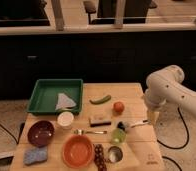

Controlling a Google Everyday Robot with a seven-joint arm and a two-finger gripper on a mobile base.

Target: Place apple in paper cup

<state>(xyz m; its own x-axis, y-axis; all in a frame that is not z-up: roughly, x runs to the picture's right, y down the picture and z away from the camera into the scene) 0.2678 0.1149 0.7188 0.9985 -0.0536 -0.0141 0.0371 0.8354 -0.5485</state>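
Observation:
The apple is a small orange-red fruit lying on the wooden table, right of centre. The paper cup is small and white and stands upright left of centre, just below the green tray. My gripper is well above the right edge of the table at the end of the white arm, which reaches in from the right. It is a little below the apple and well to the right of a yellow-green pear-like fruit. It holds nothing that I can see. The cup is well to its left.
A green tray with a white cloth sits at the back left. There are also a green vegetable, a brown block, a fork, a maroon bowl, an orange bowl, a blue sponge, grapes and a metal cup.

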